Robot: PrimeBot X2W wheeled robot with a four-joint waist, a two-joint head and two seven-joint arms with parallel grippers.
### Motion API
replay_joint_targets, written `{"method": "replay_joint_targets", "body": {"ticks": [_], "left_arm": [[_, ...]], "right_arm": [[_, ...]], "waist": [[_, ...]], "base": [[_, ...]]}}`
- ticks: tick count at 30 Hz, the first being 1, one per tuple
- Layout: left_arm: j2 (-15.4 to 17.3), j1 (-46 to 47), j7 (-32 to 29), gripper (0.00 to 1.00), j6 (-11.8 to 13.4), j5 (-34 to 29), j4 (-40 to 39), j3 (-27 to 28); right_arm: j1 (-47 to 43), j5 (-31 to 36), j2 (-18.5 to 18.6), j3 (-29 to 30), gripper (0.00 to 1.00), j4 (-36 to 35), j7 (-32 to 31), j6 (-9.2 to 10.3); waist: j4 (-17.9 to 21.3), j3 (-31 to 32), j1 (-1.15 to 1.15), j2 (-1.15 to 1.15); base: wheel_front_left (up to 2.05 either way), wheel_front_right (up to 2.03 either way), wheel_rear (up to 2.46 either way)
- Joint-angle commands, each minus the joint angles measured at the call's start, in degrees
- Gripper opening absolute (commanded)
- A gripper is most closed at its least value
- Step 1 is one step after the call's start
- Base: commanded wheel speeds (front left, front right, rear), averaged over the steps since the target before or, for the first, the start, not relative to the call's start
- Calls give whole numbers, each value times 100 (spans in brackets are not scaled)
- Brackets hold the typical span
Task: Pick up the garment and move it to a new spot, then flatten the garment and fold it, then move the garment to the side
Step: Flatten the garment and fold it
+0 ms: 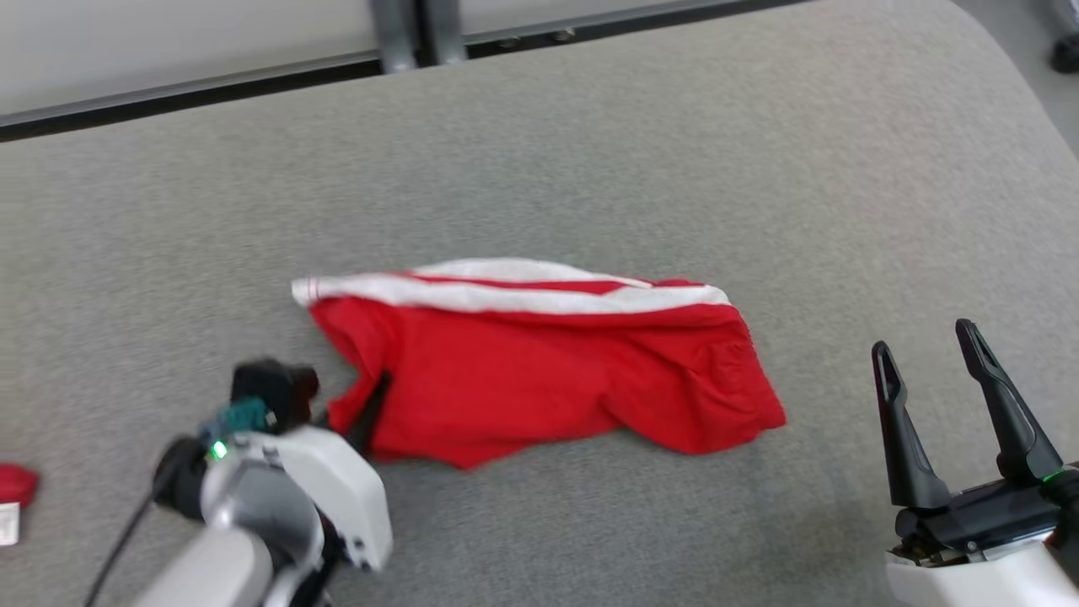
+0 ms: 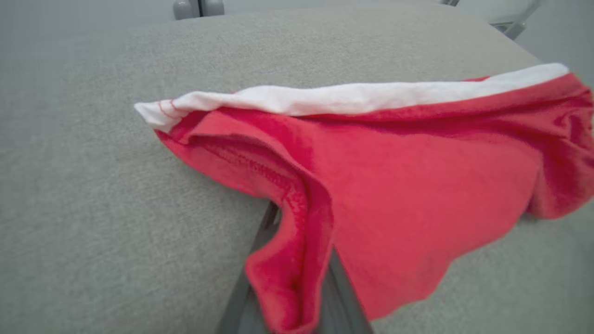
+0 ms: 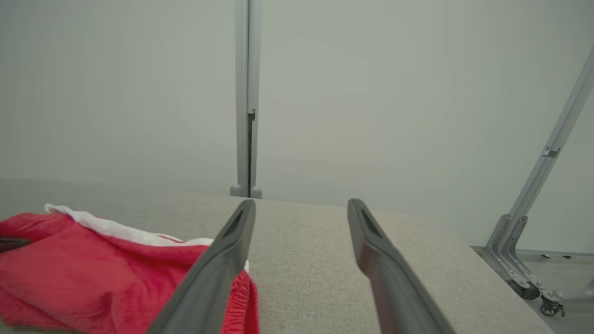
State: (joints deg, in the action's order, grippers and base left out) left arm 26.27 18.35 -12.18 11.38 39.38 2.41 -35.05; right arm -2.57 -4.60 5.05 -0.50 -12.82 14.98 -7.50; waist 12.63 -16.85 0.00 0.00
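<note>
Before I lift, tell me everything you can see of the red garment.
The garment is red, soft knit-looking cloth with a white band carrying a thin red stripe along its far edge. It lies rumpled, not flattened, on the grey padded surface. The left gripper is shut on a fold at its near left corner; the open right gripper stands clear of it.

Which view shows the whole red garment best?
Head view: the garment lies rumpled with nearly its whole outline in frame. Left wrist view is close, cropping it at the right; right wrist view catches most of it, cropped at the left and partly behind a finger.
</note>
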Motion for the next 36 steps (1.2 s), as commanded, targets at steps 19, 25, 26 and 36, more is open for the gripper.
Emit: {"method": "replay_joint_targets", "body": {"ticks": [19, 25, 26, 36], "left_arm": [[-418, -1689, 1321, 100, 922, -18, -369, 245], [-546, -2027, 2609, 100, 1110, -632, -14, 397], [-592, -2147, 2678, 100, 1135, -738, 26, 449], [-1368, -2828, 2740, 100, 703, -1982, -488, 1402]], "right_arm": [[-185, -140, 459, -118, 100, 352, 32, 2], [-348, -91, 520, 0, 100, 476, 32, 2], [-387, -85, 521, 20, 100, 509, 32, 2], [-39, -46, 529, -254, 100, 1302, -294, 2]], "waist": [[-612, 520, 0, 0], [-744, 789, 0, 0], [-784, 847, 0, 0], [-1178, 997, 0, 0]], "base": [[0, 0, 0], [0, 0, 0], [0, 0, 0], [0, 0, 0]]}}
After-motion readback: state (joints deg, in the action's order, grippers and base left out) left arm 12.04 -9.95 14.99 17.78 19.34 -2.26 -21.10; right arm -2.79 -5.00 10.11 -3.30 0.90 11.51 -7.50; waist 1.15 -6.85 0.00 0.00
